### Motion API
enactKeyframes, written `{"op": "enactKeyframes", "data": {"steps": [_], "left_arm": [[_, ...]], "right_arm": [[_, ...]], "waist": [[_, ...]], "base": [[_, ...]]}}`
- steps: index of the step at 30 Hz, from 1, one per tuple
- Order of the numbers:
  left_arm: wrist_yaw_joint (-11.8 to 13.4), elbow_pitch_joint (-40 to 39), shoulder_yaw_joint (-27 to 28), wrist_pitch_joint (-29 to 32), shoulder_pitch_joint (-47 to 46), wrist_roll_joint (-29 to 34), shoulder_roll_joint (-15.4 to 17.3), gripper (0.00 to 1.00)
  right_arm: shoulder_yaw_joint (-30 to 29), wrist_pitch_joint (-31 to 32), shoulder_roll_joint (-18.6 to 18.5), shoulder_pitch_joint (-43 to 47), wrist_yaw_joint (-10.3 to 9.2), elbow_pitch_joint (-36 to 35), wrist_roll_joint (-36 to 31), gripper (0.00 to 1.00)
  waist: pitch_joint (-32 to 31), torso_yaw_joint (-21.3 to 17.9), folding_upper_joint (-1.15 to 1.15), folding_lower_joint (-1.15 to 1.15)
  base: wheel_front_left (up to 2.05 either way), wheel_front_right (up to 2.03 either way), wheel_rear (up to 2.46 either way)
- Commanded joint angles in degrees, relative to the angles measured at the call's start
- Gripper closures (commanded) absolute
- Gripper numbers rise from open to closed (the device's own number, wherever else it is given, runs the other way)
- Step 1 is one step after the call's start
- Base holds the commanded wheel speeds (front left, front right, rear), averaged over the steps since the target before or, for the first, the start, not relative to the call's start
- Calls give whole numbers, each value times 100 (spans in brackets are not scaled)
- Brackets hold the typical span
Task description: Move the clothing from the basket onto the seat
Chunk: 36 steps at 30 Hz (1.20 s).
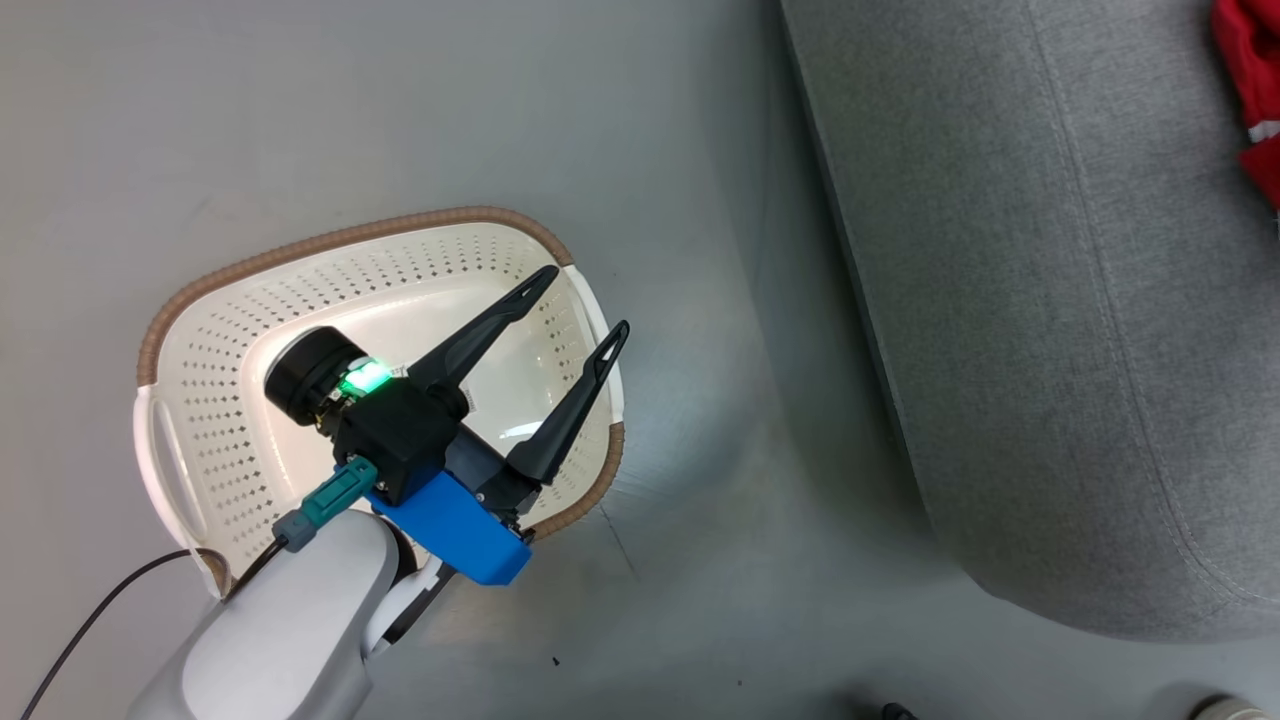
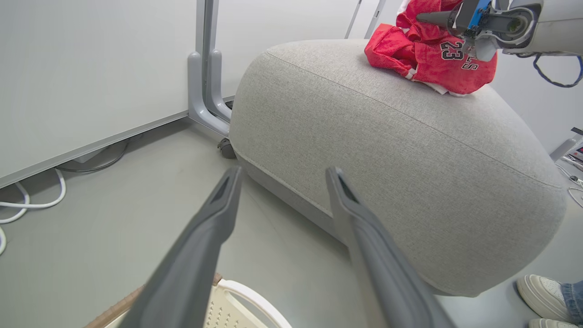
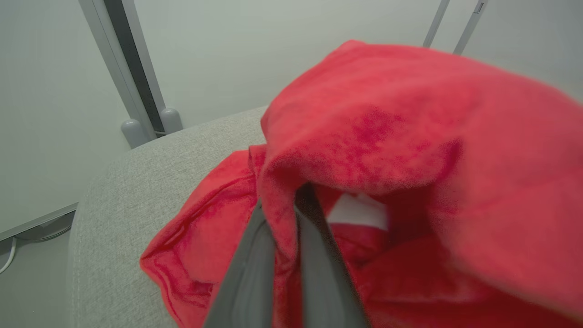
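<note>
The cream basket stands on the floor, and the part of its bottom that shows is bare plastic. My left gripper hovers over its right side, open with nothing between the fingers. In the left wrist view the same gripper points over the basket's rim toward the seat. Red clothing with a 23 print lies bunched on top of the seat. My right gripper is shut on a fold of the red clothing, lifting it above the seat. The clothing also peeks in at the seat's far corner.
A grey metal stand rises against the white wall panel behind the seat. White cables lie along the wall's foot. A person's white shoe rests on the floor by the seat's near side. Grey floor separates basket and seat.
</note>
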Motion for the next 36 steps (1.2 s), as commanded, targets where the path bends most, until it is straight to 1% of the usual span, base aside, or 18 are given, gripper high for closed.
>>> {"op": "enactKeyframes", "data": {"steps": [1,3,4,7,8,10,11,12,13,19,24,31,34,35,36], "left_arm": [[-25,-12,-27,-19,-12,28,44,0],[-25,5,-42,-19,34,18,34,0],[-25,16,-45,-19,59,14,28,0],[-25,45,-49,-19,108,-3,-3,0],[-25,54,-48,-19,122,-12,-22,0],[-25,68,-29,-19,139,-32,-93,0],[-25,74,-27,-19,148,-53,-134,0],[-25,84,-13,-19,163,-63,-175,0],[-25,96,3,-19,197,-71,-212,0],[-25,254,120,-19,553,-186,-537,0],[-25,408,309,-19,1001,-306,-710,0],[-25,524,801,-19,1708,-370,-918,0],[-25,554,1044,-19,1964,-346,-986,0],[-25,554,1044,-19,1964,-346,-986,0],[-25,562,1135,-19,2046,-335,-1013,0]], "right_arm": [[-44,-80,8,60,-4,68,-43,100],[-15,-148,22,61,-4,172,-94,100],[11,-173,17,67,-4,207,-119,95],[114,-247,-3,93,-4,289,-197,67],[134,-259,-15,113,-4,314,-208,55],[172,-272,-57,150,-4,344,-235,52],[195,-269,-76,177,-4,358,-241,42],[226,-279,-91,213,-4,372,-265,16],[266,-286,-111,248,-4,377,-279,0],[584,-327,-215,712,-4,329,-308,0],[920,-367,-134,1241,-4,173,-214,0],[1500,-323,103,2163,-4,-517,35,0],[1699,-249,220,2624,-4,-1005,158,0],[1699,-249,220,2624,-4,-1005,158,0],[1755,-209,268,2781,-4,-1185,200,0]], "waist": [[0,42,0,-1],[-59,52,0,-1],[-92,56,0,-1],[-187,79,0,-1],[-231,90,0,-1],[-337,126,0,-1],[-400,153,0,-1],[-486,186,0,-1],[-569,219,0,-1],[-1289,490,0,-1],[-1999,677,0,-1],[-2844,900,0,-1],[-3114,1013,0,-1],[-3114,1013,0,-1],[-3195,1053,0,-1]], "base": [[0,0,0],[0,0,0],[0,0,0],[0,0,0],[0,0,0],[0,0,0],[0,0,0],[0,0,0],[0,0,0],[0,0,0],[0,0,0],[0,0,0],[0,0,0],[0,0,0],[0,0,0]]}}
